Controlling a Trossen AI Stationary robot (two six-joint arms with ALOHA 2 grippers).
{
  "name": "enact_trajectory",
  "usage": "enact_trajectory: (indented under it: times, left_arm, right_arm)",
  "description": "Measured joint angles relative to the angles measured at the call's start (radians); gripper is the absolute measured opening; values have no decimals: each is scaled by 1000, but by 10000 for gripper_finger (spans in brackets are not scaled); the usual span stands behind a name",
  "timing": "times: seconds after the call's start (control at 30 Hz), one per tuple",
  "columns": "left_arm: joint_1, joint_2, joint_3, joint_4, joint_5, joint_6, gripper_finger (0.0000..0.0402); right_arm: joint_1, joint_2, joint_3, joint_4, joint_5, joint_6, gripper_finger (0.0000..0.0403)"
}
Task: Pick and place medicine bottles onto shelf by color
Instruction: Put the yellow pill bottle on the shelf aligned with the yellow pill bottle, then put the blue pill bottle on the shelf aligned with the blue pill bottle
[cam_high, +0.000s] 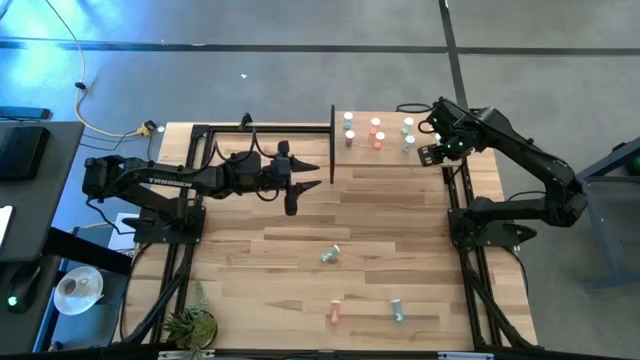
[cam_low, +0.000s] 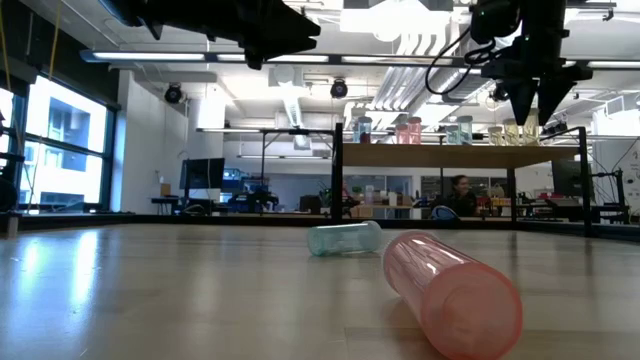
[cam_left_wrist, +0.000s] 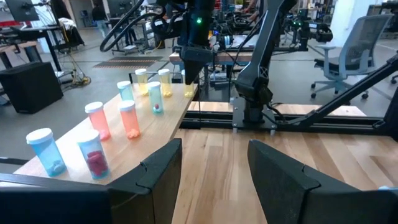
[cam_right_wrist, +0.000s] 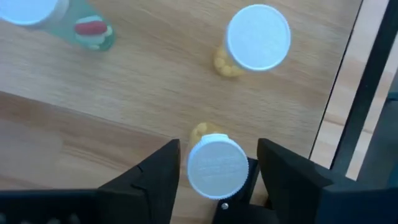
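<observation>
Our right gripper hangs open over the shelf's right end, its fingers either side of a standing yellow bottle. Our left gripper, open and empty, waits left of the shelf. Three bottles lie on the near tabletop.

Potted plant, office chair, black box
</observation>
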Motion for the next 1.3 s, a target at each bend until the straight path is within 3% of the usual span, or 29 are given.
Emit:
enact_trajectory:
  times: [0.3, 0.87, 1.3]
  left_arm:
    - [0, 0, 0, 0, 0, -3, 172]
    - [0, 0, 0, 0, 0, -3, 172]
    - [-1, 0, 0, -73, 0, -45, 172]
  right_arm:
    - [0, -10, 2, 1, 93, -20, 208]
    - [3, -117, 4, 27, 65, -69, 208]
    - [3, -192, 4, 107, -147, -105, 208]
